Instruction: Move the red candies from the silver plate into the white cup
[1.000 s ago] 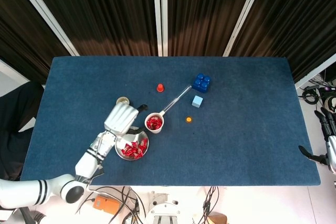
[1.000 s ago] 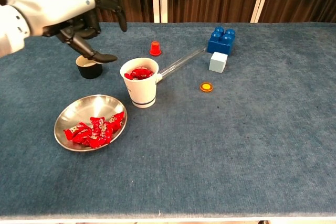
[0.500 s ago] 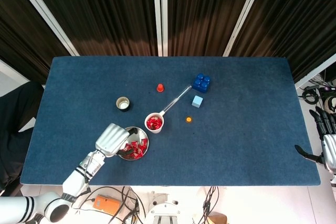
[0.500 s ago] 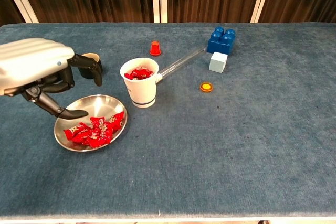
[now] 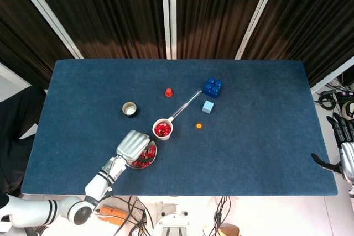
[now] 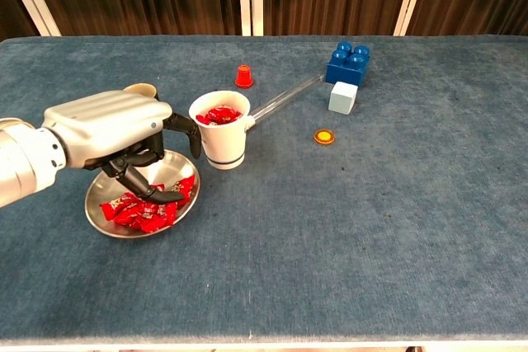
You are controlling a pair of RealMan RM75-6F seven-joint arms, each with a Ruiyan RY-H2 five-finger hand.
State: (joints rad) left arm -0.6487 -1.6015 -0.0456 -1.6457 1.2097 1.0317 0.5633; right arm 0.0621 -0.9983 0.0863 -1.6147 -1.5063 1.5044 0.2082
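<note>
The left hand reaches, fingers curled, into the red candies on the silver plate; whether it pinches any, I cannot tell. The white cup, just right, holds candies; no writing is legible. The right hand hangs off the table's right edge, fingers apart.

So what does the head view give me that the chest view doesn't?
Only the head view shows the right hand, idle off the table's right edge, and the left forearm. Only the chest view shows the left hand's fingertips down among the candies. Both show the left hand over the plate, beside the cup.
</note>
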